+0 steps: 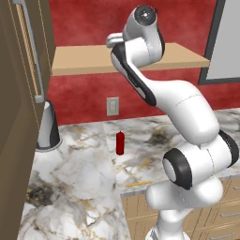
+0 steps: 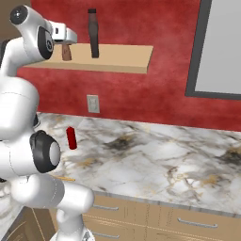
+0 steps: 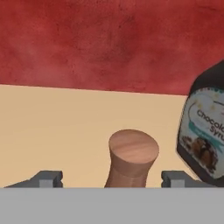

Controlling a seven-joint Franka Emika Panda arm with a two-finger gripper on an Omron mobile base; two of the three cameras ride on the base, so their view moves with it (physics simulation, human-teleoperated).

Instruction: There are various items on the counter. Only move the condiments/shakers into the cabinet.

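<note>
Shaker [image 3: 132, 158] is standing on the shelf [image 3: 52, 131] at lower centre of the hand view, between the gripper's [image 3: 111, 178] wide-open fingers, untouched. Sauce bottle [image 3: 204, 131] is sitting just beside it at right. Red bottle [image 1: 120, 142] is waiting mid-frame on the counter [image 1: 84, 173].

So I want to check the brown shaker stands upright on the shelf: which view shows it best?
The hand view: the shaker stands upright, close up, between the open tool's fingertips. The right base view shows it small; the left base view hides it.
</note>
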